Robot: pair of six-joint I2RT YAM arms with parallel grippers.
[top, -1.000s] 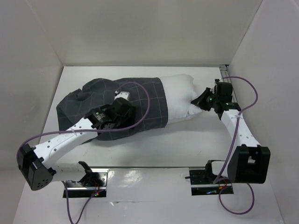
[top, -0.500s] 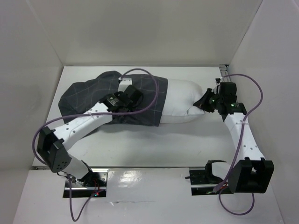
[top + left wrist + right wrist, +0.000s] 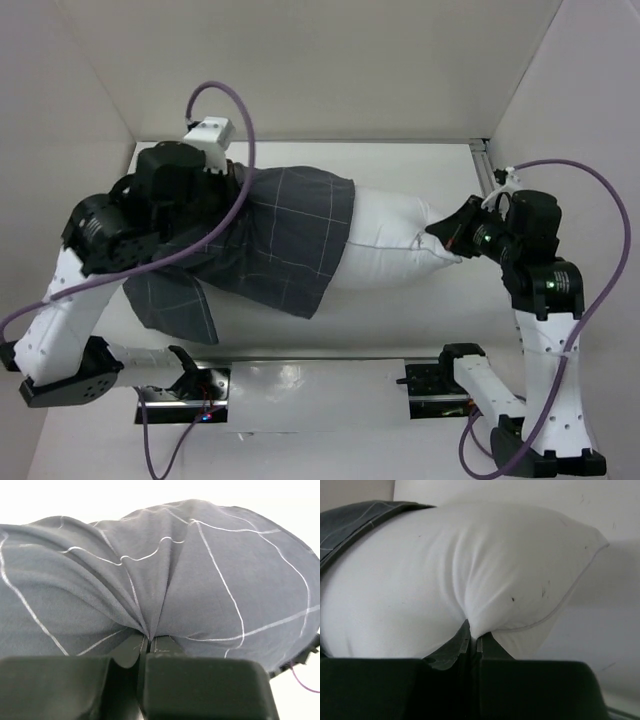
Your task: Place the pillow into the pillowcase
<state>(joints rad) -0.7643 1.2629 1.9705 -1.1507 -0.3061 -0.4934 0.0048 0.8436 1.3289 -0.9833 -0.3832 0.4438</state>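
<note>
The white pillow stretches across the middle of the top view, its left half inside the dark grey checked pillowcase. My left gripper is shut on a pinched fold of the pillowcase near the cloth's middle; its fingertips are pressed together on the fold. A loose flap of the case hangs down at the lower left. My right gripper is shut on the pillow's bare right end, with white fabric squeezed between its fingers.
White walls close in the table on the left, back and right. A metal rail runs along the back right corner. Both arm bases and their mounting plates sit at the near edge. Purple cables loop above both arms.
My left gripper has shut on the pillowcase and swung up and to the left with it. Both arms have risen, and the pillow and case now look larger and stretched between them.
</note>
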